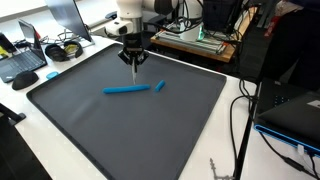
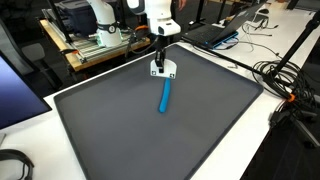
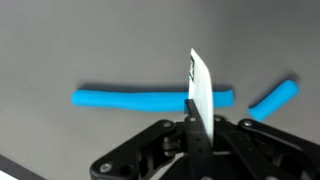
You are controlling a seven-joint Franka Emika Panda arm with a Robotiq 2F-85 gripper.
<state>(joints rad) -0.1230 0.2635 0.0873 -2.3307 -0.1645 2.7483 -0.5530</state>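
A long blue stick [image 1: 126, 89] [image 2: 165, 95] [image 3: 130, 99] lies on the dark grey mat [image 1: 130, 135] [image 2: 150, 135]. A short blue piece [image 1: 160, 86] [image 3: 274, 100] lies just off its end, at an angle. My gripper [image 1: 134, 58] [image 2: 160, 55] [image 3: 195, 125] hangs a little above the mat near that end, shut on a thin white flat card [image 3: 200, 85] [image 2: 163, 68]. The card points down edge-on, and in the wrist view it crosses the long stick close to its end. Whether it touches the stick I cannot tell.
The mat covers a white table. A black laptop [image 1: 290, 110] and loose cables [image 1: 240, 120] [image 2: 285, 80] lie beyond one mat edge. A keyboard [image 1: 20, 65] and headphones [image 1: 65, 48] are past another. Lab gear [image 2: 90, 40] and a laptop [image 2: 215, 33] stand behind the arm.
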